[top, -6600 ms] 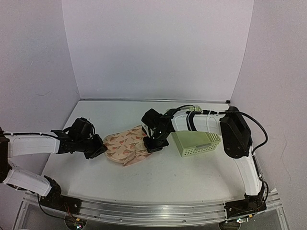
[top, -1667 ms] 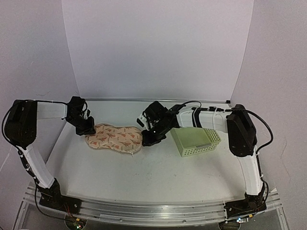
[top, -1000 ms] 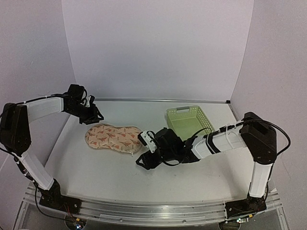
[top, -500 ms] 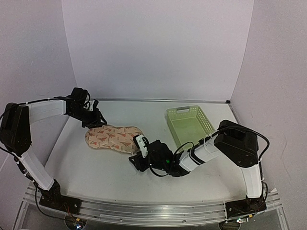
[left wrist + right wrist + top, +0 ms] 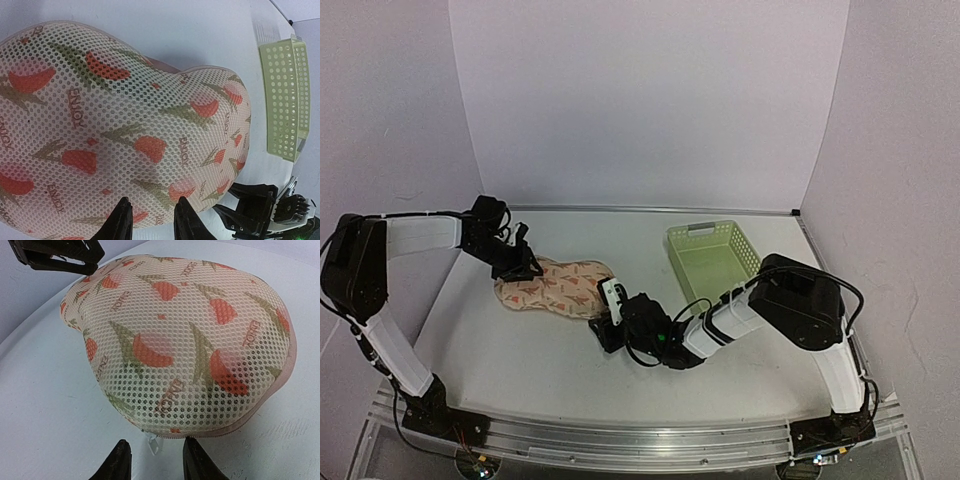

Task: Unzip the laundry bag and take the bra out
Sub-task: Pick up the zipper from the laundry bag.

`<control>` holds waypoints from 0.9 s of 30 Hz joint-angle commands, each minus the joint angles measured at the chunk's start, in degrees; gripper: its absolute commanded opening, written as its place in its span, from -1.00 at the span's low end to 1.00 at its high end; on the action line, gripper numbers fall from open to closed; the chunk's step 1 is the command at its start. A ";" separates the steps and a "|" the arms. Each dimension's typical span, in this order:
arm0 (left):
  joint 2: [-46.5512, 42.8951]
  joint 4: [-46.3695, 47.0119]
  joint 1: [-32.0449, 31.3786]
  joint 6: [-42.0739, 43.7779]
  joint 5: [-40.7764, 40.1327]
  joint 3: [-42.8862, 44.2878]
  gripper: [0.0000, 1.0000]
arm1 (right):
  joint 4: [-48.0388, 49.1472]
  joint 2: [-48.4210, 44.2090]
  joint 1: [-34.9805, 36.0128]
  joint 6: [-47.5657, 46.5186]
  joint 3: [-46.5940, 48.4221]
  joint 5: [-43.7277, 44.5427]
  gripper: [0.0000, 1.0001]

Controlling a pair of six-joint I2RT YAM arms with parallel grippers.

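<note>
Pale lilac walls point(image 5: 640, 100) close the cell in on three sides, and the white counter point(image 5: 570, 370) is smooth and bare-looking around the work.

The laundry bag point(image 5: 555, 288), a flat peanut-shaped mesh case in beige-pink with orange-red leaf prints, lies left of centre. From above, its long axis runs roughly 9 to 3 o'clock. It looks zipped shut all the way round. I see no bra, so I judge it is inside.

A pale green plastic mesh basket point(image 5: 715, 262) stands apart from the bag at its 3 o'clock side.

The left tool point(image 5: 150, 220) sits at the bag's 9 o'clock end. Its fingers are a little apart with printed mesh showing at them, and I cannot tell whether they pinch the fabric or only rest on it.

The right tool point(image 5: 157, 460) is low at the bag's 4 o'clock end. Its jaws are apart with nothing between them.

The coming move turns on the small pale zipper pull point(image 5: 152, 444). In the right wrist view it hangs off the bag's rim seam at 12 o'clock from the right tool, just ahead of the gap. That arm is clearly the nearer one. To my eye it needs a short push forward and a close on the tab, while the left end is held steady.
</note>
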 commanded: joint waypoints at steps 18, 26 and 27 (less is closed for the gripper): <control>2.28 1.53 -0.34 2.93 0.47 -1.06 -0.41 | 1.44 3.80 1.25 2.22 4.90 1.53 -0.42; 2.25 1.53 -0.35 3.29 0.86 -1.93 -0.41 | 0.48 6.25 1.27 2.22 8.24 3.22 -0.52; 2.27 1.53 -0.33 3.31 0.95 -2.00 -0.41 | 0.36 6.41 1.25 2.22 8.38 3.43 -0.53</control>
